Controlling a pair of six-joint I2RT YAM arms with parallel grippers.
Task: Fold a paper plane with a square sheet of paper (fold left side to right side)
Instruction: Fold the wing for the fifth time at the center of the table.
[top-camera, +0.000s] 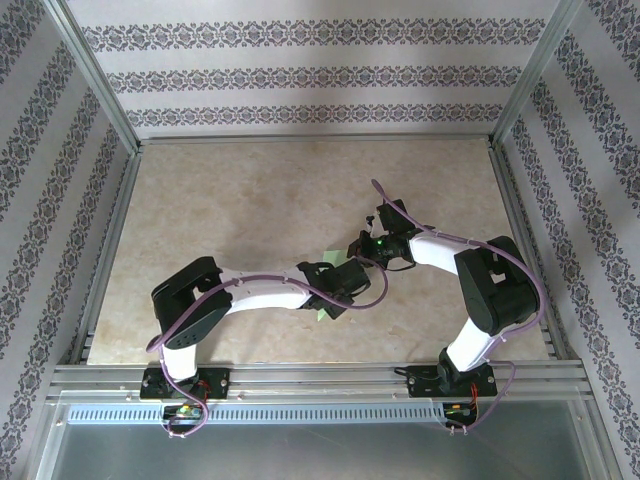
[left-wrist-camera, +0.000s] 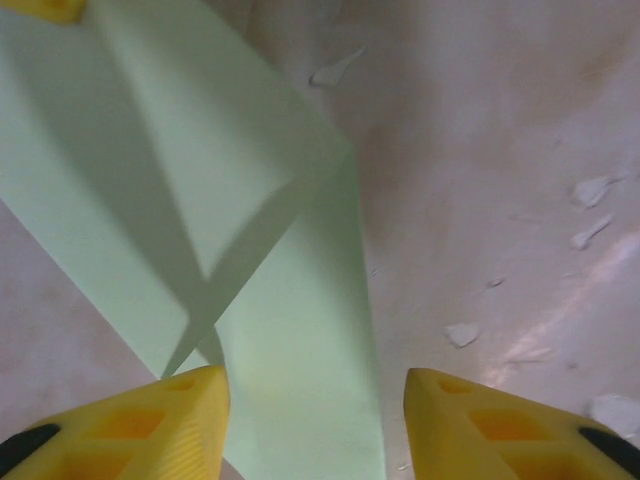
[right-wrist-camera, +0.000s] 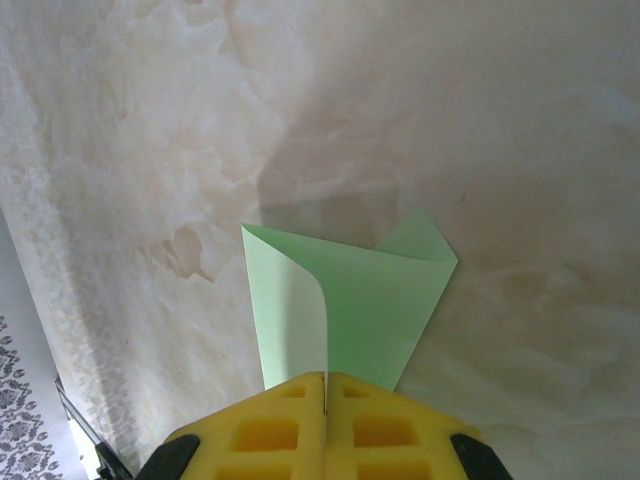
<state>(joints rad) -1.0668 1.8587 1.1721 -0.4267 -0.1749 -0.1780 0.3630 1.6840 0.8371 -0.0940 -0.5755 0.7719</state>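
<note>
Beige mottled tabletop (top-camera: 250, 200) forms the floor of a cell hung with striped floral wallpaper (top-camera: 300, 75). Near the middle of it, where our two arms meet, lies the light green sheet of paper (right-wrist-camera: 350, 300). It is matte and thin, and already creased into angled flaps, with one edge curling up off the layer beneath. Our right gripper (right-wrist-camera: 325, 378) is fully closed, its yellow ribbed fingers (right-wrist-camera: 270, 430) pinching the near edge of the sheet, so the folded point fans away from the jaws. Our left gripper (left-wrist-camera: 315, 385) stands about half open and clamps nothing. Its wedge-shaped fingertips (left-wrist-camera: 150, 430) straddle a long strip of the paper, and we cannot tell whether they press on it. We judge the sheet to be almost weightless and limp. It should slide easily on the smooth top, spring back wherever a crease is not pressed flat, and crumple or tear under a hard pull. A hold at a free edge or corner looks best to us, lifting only one layer while the other gripper pins the rest against the table. The hard plastic fingers offer enough grip to pinch the matte sheet.
</note>
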